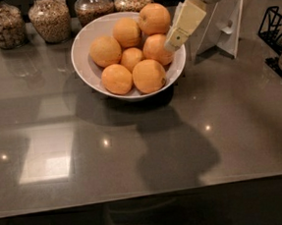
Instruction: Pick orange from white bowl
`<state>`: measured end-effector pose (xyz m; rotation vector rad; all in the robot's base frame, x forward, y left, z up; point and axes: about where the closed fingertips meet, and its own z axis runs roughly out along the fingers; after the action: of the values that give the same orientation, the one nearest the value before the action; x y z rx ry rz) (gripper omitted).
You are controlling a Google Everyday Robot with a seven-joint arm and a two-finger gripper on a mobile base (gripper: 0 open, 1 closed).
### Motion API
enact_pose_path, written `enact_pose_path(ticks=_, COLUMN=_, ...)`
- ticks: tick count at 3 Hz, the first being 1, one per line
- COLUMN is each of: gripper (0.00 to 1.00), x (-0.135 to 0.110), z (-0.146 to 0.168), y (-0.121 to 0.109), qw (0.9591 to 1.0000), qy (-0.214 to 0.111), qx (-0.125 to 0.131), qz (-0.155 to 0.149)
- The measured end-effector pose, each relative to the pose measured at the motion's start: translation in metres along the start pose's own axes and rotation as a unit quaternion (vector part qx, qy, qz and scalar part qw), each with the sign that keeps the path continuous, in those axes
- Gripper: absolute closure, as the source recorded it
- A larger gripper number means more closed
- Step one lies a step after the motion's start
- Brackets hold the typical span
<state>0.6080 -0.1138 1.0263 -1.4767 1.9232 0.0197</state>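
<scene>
Hovering at the right rim of the white bowl near the tabletop's far edge, your gripper has the orange just beside it, toward the left edge; you cannot tell its opening.

The room is dim. Light from above makes bright spots on the shiny worktop at 8 o'clock. A big dark shadow lies near 6 o'clock. The hand, at 1 o'clock, looks pale.
</scene>
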Motion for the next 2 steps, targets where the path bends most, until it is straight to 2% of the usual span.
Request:
enact_pose_path(ticks=1, gripper=0.0, x=-0.013, z=0.021, y=-0.025, qw=0.9994, qy=-0.016, qx=0.007, qz=0.03)
enact_pose_path(ticks=2, gripper=0.0, x=-0.012, z=0.039, y=-0.044, qw=0.9974, qy=-0.028, qx=0.015, qz=0.065)
